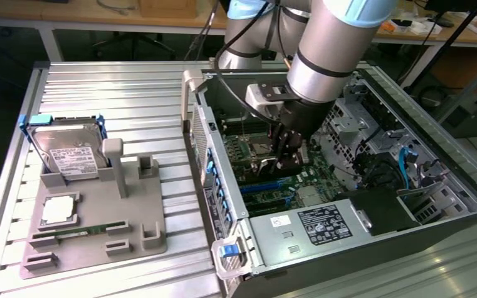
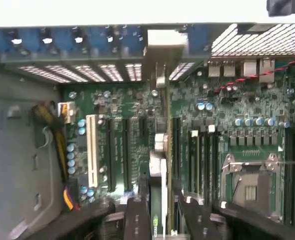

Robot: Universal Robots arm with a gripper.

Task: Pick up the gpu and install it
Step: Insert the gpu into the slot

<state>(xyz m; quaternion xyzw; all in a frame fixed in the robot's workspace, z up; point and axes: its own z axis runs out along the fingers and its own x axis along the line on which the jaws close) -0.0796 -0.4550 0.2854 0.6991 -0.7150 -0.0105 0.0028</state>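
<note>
The gpu [image 2: 163, 150] shows edge-on in the wrist view as a thin card with a silver end bracket [image 2: 160, 42], standing upright over the green motherboard [image 2: 122, 105] among the expansion slots. My gripper [image 2: 165, 222] is shut on it, one black finger [image 2: 137, 220] on each side. In the exterior view the gripper [image 1: 282, 160] reaches down inside the open computer case [image 1: 222, 186], low over the motherboard [image 1: 259, 186]. Whether the card's edge sits in a slot I cannot tell.
A white slot [image 2: 91, 150] and a CPU socket [image 2: 250, 185] flank the card. The power supply [image 1: 322, 226] fills the case's near end. On the exterior view's left, a grey fixture [image 1: 135, 236] holds a hard drive [image 1: 69, 152], a chip [image 1: 59, 211] and a memory stick [image 1: 85, 231].
</note>
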